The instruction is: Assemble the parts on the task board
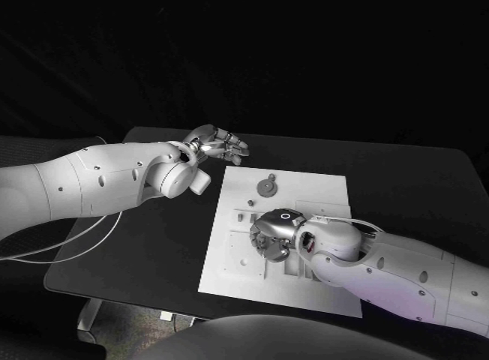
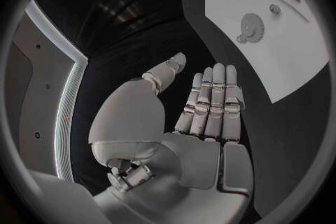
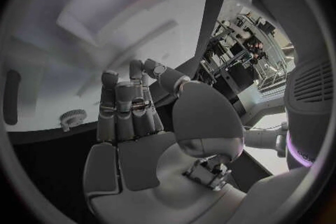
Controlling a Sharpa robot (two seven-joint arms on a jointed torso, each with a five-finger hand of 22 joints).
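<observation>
Grey gear (image 1: 267,185) between left hand (image 1: 214,144) and right hand (image 1: 275,234)

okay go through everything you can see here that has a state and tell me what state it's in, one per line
Left hand: open, holding nothing, off the far left corner of the board.
Right hand: over the middle of the board, fingers curled down; whether it holds anything can't be told.
Gear: lying flat on the board, untouched.
Task board: flat on the table.

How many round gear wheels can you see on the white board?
1. The gear lies flat near the far end of the task board, clear of both hands. The right hand covers the board's middle, so more may be hidden.
</observation>
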